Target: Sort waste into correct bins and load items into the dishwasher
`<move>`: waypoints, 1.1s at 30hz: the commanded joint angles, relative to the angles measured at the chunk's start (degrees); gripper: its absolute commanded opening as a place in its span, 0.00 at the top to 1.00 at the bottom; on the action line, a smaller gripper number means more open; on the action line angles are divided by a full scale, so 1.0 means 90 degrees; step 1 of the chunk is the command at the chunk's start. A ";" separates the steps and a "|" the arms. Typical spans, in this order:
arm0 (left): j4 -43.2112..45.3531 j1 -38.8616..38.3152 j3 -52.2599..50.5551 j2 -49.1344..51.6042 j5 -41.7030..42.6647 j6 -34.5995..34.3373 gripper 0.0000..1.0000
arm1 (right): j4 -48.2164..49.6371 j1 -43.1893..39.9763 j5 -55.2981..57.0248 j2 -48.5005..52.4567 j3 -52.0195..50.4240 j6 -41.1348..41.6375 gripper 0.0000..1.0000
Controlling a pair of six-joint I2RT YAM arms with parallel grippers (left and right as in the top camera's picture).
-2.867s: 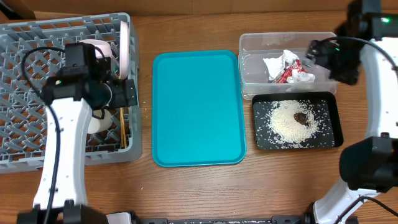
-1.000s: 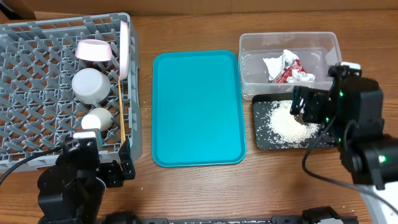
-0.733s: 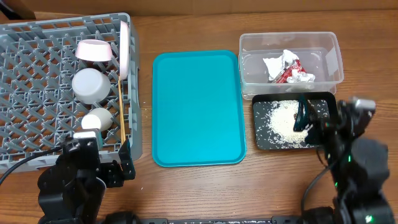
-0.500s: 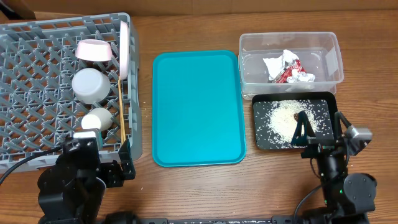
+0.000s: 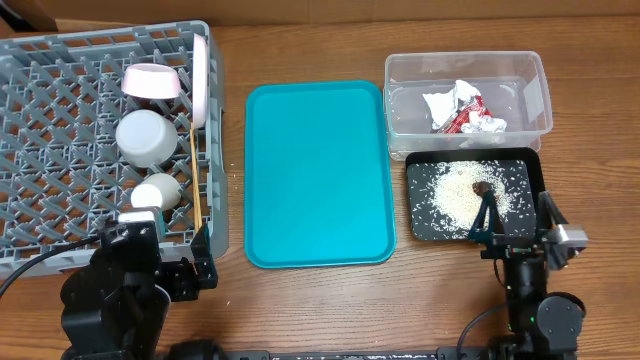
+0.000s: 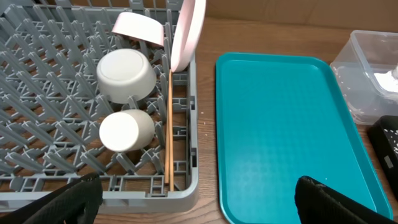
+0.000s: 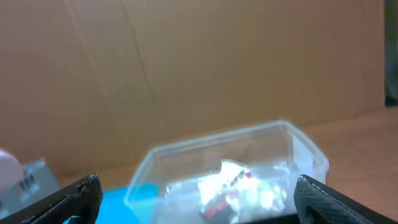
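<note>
Overhead: dish rack [image 5: 40, 60] upper left, left edge cut off. It holds a large plate [image 5: 203, 72] on edge at the right wall, a small plate [image 5: 152, 80] tilted, a bowl [image 5: 145, 137], a cup [image 5: 157, 192] and chopsticks [image 5: 196, 190]. Teal tray [image 5: 318, 170] in the middle. Upper right, clear tub [image 5: 400, 75] holds wrapper [image 5: 465, 122] and white paper [image 5: 445, 103]. Below it, black tray [image 5: 415, 228] holds rice [image 5: 455, 200] and a brown lump [image 5: 481, 187]. Right gripper [image 5: 518, 222] lower right, fingers spread, holding nothing. Left arm [image 5: 110, 300] fills the lower left, fingers hard to make out. Left wrist: left gripper [image 6: 199, 186] released, only its tips show in the bottom corners; large plate cut off at top, tub clipped at right edge. Right wrist: blurry, tub and wrapper low centre, black tray can't be made out.
</note>
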 commanded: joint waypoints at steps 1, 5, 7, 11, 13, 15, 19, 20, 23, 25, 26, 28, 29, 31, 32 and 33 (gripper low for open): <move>0.0017 -0.0002 -0.0039 -0.0017 -0.0024 0.0073 0.00 | -0.0595 -0.0046 -0.0177 -0.0063 -0.0136 -0.0172 0.00; 0.0017 -0.0002 -0.0039 -0.0017 -0.0024 0.0073 0.00 | -0.0697 -0.0046 -0.0204 -0.0063 -0.0136 -0.0359 0.00; 0.0017 -0.0002 -0.0039 -0.0017 -0.0024 0.0073 0.00 | -0.0697 -0.0046 -0.0228 -0.0061 -0.0136 -0.0362 0.00; 0.0017 -0.0002 -0.0039 -0.0017 -0.0024 0.0073 0.00 | -0.0697 -0.0046 -0.0228 -0.0061 -0.0136 -0.0359 0.00; 0.0017 -0.0002 -0.0039 -0.0017 -0.0024 0.0073 0.00 | -0.0697 -0.0046 -0.0228 -0.0061 -0.0136 -0.0359 0.00; 0.0017 -0.0002 -0.0039 -0.0017 -0.0024 0.0073 0.00 | -0.0697 -0.0046 -0.0228 -0.0061 -0.0136 -0.0359 0.00; 0.0017 -0.0002 -0.0039 -0.0017 -0.0024 0.0073 0.00 | -0.0697 -0.0046 -0.0228 -0.0061 -0.0136 -0.0359 0.00; 0.0017 -0.0002 -0.0039 -0.0017 -0.0024 0.0073 0.00 | -0.0697 -0.0046 -0.0228 -0.0061 -0.0136 -0.0359 0.00; 0.0017 -0.0002 -0.0039 -0.0017 -0.0024 0.0073 0.00 | -0.0697 -0.0046 -0.0228 -0.0061 -0.0136 -0.0359 0.00; 0.0017 -0.0002 -0.0039 -0.0017 -0.0024 0.0073 0.00 | -0.0697 -0.0046 -0.0228 -0.0061 -0.0136 -0.0362 0.00; 0.0017 -0.0002 -0.0039 -0.0017 -0.0024 0.0073 0.00 | -0.0697 -0.0046 -0.0228 -0.0061 -0.0136 -0.0359 0.00; 0.0017 -0.0002 -0.0039 -0.0017 -0.0024 0.0073 0.00 | -0.0697 -0.0046 -0.0228 -0.0061 -0.0136 -0.0359 0.00; 0.0017 -0.0002 -0.0039 -0.0017 -0.0024 0.0073 0.00 | -0.0697 -0.0046 -0.0228 -0.0061 -0.0136 -0.0362 0.00; 0.0017 -0.0002 -0.0039 -0.0017 -0.0024 0.0073 0.00 | -0.0697 -0.0046 -0.0228 -0.0061 -0.0136 -0.0359 0.00; 0.0017 -0.0002 -0.0039 -0.0017 -0.0024 0.0073 0.00 | -0.0697 -0.0046 -0.0228 -0.0061 -0.0136 -0.0362 0.00; 0.0017 -0.0002 -0.0039 -0.0017 -0.0024 0.0073 0.00 | -0.0697 -0.0046 -0.0228 -0.0061 -0.0136 -0.0359 0.00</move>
